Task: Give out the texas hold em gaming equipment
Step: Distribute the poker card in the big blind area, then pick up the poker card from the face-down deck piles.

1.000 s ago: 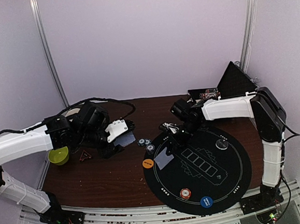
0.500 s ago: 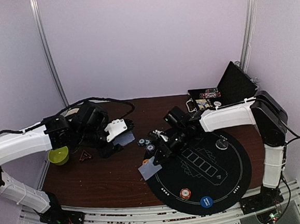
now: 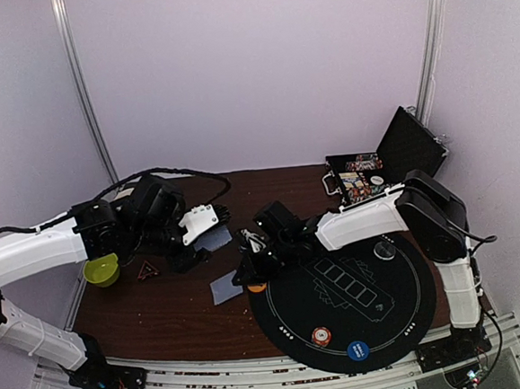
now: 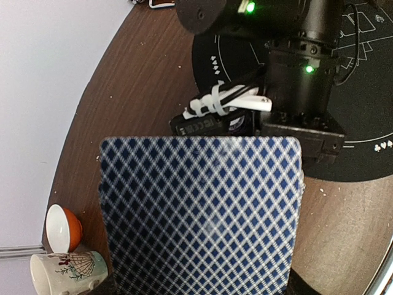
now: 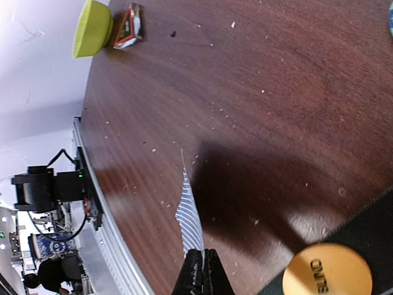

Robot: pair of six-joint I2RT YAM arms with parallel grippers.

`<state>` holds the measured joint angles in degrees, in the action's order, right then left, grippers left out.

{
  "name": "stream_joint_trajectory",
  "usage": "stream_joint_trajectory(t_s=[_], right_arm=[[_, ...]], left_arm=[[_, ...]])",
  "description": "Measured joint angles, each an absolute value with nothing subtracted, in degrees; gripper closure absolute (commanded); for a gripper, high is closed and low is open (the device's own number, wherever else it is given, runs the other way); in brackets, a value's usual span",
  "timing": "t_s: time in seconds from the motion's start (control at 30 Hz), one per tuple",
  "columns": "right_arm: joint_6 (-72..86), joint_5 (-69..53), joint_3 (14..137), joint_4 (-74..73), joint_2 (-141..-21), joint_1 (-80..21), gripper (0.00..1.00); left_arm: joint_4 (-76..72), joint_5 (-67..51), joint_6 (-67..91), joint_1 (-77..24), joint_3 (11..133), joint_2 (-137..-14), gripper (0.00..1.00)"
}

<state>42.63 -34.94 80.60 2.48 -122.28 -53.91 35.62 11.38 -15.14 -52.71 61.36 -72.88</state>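
My left gripper (image 3: 207,236) is closed on a deck of playing cards (image 4: 199,215) with blue diamond-patterned backs. The deck fills the lower middle of the left wrist view and hides the fingers. The right gripper (image 5: 204,270) is shut on one card (image 5: 190,215), seen edge-on low over the brown wood. From above, that card (image 3: 227,287) hangs just left of the round black mat (image 3: 403,300). An orange disc marked BLIND (image 5: 328,276) lies at the mat's left edge, beside the right gripper (image 3: 246,274). An orange striped chip (image 3: 321,336) and a blue disc (image 3: 357,350) lie at the mat's near edge.
A green bowl (image 3: 101,270) and a small brown triangular thing (image 3: 146,272) sit at the table's left edge. An open black case (image 3: 366,173) stands at the back right. A pale disc (image 3: 384,250) lies on the mat's right. An orange bowl (image 4: 64,227) and a cream mug (image 4: 64,273) are nearby.
The right arm has swung left and down, carrying its card from over the mat to the wood past the mat's left edge. The left arm and its deck have stayed put.
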Motion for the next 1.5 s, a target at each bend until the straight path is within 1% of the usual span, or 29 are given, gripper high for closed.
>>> stream_joint_trajectory(t_s=[0.07,0.13,0.17,0.27,0.33,0.43,0.53,0.6,0.63,0.67,0.8,0.9,1.03,1.13,1.27,1.4,1.5], right_arm=[[42.37,-33.95,82.56,1.48,-124.11,-54.28,1.0],[42.0,-32.86,83.74,0.32,-125.38,-54.61,0.9],[41.85,-32.14,83.96,-0.3,-125.56,-54.68,0.83],[41.67,-30.65,84.33,-1.74,-125.6,-54.74,0.69],[41.01,-29.82,84.77,-2.57,-125.58,-54.78,0.62],[40.32,-28.4,85.01,-4.1,-124.95,-54.78,0.57],[39.35,-27.73,84.95,-5.98,-122.89,-54.43,0.56],[38.76,-27.53,84.27,-6.63,-120.31,-54.08,0.52],[38.5,-27.49,83.57,-7.05,-118.63,-53.89,0.48],[37.78,-27.44,82.72,-7.53,-116.53,-53.6,0.4],[32.62,-27.68,81.78,-12.23,-107.94,-52.07,0.23],[28.95,-27.24,81.65,-16.08,-101.95,-50.41,0.01],[25.43,-27.49,80.09,-17.47,-95.48,-47.59,0.0],[24.73,-29.56,80.34,-14.22,-95.24,-47.4,0.0],[25.26,-32.95,83.13,-9.85,-99.24,-49.1,0.03],[25.45,-34.24,88.09,-8.49,-105.12,-50.0,0.04],[25.65,-35.14,90.3,-8.21,-108.2,-50.19,0.08]], left_arm=[[35.64,11.4,-15.14,-52.71,61.36,-72.88,0.38],[35.62,11.4,-15.14,-52.71,61.36,-72.88,0.38],[35.64,11.42,-15.14,-52.71,61.36,-72.88,0.38],[35.62,11.44,-15.14,-52.71,61.36,-72.88,0.38],[35.62,11.44,-15.14,-52.71,61.36,-72.88,0.38],[35.64,11.44,-15.14,-52.71,61.36,-72.88,0.38],[35.64,11.44,-15.14,-52.71,61.36,-72.88,0.38],[35.64,11.49,-15.14,-52.71,61.36,-72.88,0.38],[35.66,11.49,-15.14,-52.71,61.36,-72.88,0.38],[35.66,11.49,-15.14,-52.71,61.36,-72.88,0.38],[35.77,11.46,-15.14,-52.71,61.36,-72.64,0.38],[35.9,11.42,-15.16,-52.71,61.36,-72.53,0.38],[36.03,11.35,-15.18,-52.71,61.36,-72.51,0.38],[36.03,11.33,-15.38,-52.71,61.36,-72.51,0.38],[36.05,11.31,-15.53,-52.71,61.36,-72.49,0.38],[36.05,11.07,-15.53,-52.71,61.36,-72.4,0.38],[36.05,10.87,-15.55,-52.71,61.36,-72.38,0.38]])
